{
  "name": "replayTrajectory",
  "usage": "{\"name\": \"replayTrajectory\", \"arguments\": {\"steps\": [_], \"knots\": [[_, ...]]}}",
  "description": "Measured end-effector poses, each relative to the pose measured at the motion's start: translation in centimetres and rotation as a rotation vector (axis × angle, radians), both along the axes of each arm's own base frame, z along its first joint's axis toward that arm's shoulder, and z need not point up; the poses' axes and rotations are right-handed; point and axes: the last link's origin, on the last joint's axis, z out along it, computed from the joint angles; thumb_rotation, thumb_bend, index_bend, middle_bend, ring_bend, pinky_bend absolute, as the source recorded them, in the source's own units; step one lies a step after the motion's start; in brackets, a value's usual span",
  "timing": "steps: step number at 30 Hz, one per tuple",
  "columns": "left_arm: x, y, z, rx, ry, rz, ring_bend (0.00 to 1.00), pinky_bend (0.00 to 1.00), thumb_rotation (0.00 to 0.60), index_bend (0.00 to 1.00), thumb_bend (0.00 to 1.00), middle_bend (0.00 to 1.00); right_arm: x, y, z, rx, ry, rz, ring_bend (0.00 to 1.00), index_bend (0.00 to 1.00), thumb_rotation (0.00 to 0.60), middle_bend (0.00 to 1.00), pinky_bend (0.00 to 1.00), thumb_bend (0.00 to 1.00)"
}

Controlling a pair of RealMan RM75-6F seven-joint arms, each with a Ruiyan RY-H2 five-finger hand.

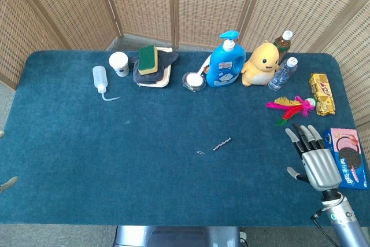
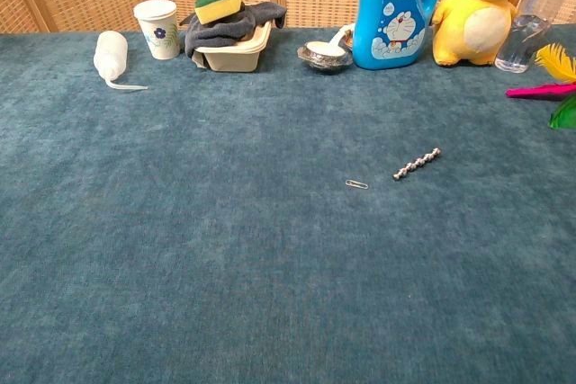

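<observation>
My right hand [image 1: 313, 159] hovers low over the table's front right corner in the head view, fingers stretched out and apart, holding nothing. It lies just left of a pink and blue cookie box [image 1: 348, 158], close to it or touching its edge. Only two grey fingertips [image 1: 8, 184] of my left hand show at the left edge, too little to read its pose. Near the table's middle lie a short twisted metal piece [image 1: 222, 143] [image 2: 417, 164] and a small paper clip [image 1: 200, 153] [image 2: 356, 184]. The chest view shows neither hand.
Along the back stand a squeeze bottle [image 1: 100, 79], paper cup [image 1: 119, 63], tray with cloth and sponge [image 1: 151, 65], foil dish [image 1: 194, 81], blue detergent bottle [image 1: 224, 62], yellow plush [image 1: 261, 63] and water bottle [image 1: 282, 73]. A feather toy [image 1: 291, 107] and snack pack [image 1: 321, 93] lie right.
</observation>
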Motion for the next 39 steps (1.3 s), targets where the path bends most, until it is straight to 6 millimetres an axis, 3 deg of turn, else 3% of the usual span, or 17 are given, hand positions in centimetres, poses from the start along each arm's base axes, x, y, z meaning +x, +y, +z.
{"name": "replayTrajectory", "arguments": {"steps": [8,12,14,17,23,28,34,39], "knots": [[0.1,-0.1,0.2,0.007,-0.001,-0.002,0.00,0.00,0.600,0.00,0.22,0.00,0.1,-0.1,-0.4,0.040,-0.007,0.002,0.00,0.00,0.600,0.00,0.00,0.00],[0.1,-0.1,0.2,0.010,-0.004,0.001,0.00,0.00,0.600,0.00,0.22,0.00,1.2,-0.7,-1.5,0.111,-0.045,0.052,0.00,0.07,0.600,0.00,0.00,0.12],[0.1,0.0,0.1,0.007,-0.002,0.001,0.00,0.00,0.600,0.00,0.22,0.00,1.9,-1.2,-2.3,0.155,-0.058,0.077,0.00,0.18,0.600,0.00,0.00,0.22],[0.0,0.2,-0.1,-0.001,0.002,0.007,0.00,0.00,0.600,0.00,0.22,0.00,3.3,-2.5,-3.7,0.231,-0.092,0.111,0.00,0.24,0.600,0.00,0.00,0.29],[-0.3,0.6,-0.2,-0.001,0.006,0.029,0.00,0.00,0.600,0.00,0.22,0.00,6.2,-5.0,-7.0,0.343,-0.050,0.171,0.00,0.32,0.600,0.00,0.00,0.31],[-0.6,0.8,-0.2,0.000,0.004,0.042,0.00,0.00,0.600,0.00,0.22,0.00,8.8,-6.6,-10.3,0.390,0.007,0.228,0.00,0.35,0.600,0.00,0.00,0.33],[-0.8,0.9,-0.1,0.001,0.003,0.051,0.00,0.00,0.600,0.00,0.22,0.00,10.4,-7.9,-13.5,0.422,0.053,0.241,0.00,0.38,0.600,0.00,0.00,0.33],[-0.8,1.0,-0.1,0.000,0.002,0.054,0.00,0.00,0.600,0.00,0.22,0.00,11.2,-8.8,-14.6,0.425,0.056,0.229,0.00,0.37,0.600,0.00,0.00,0.33]]}}
